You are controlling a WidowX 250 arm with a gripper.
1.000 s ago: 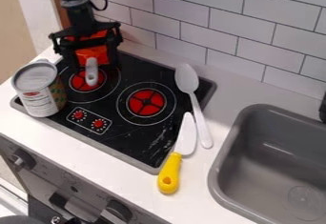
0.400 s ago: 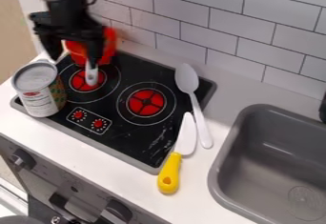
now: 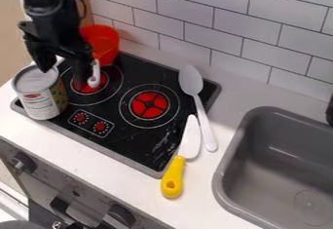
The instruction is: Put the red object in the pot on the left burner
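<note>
Red pot (image 3: 103,39) sits just behind and beside the spread jaws.

A black robot arm (image 3: 48,11) descends from the view's upper left, its two-fingered claw (image 3: 62,78) pointed down, slightly tilted. The fingers (image 3: 81,67) stand well apart (one tip hangs lower in the frame than its partner).

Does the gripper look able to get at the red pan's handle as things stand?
Probably yes: the open gripper hangs right beside the handle, which sticks out uncovered, though the nearby can might crowd it.
</note>
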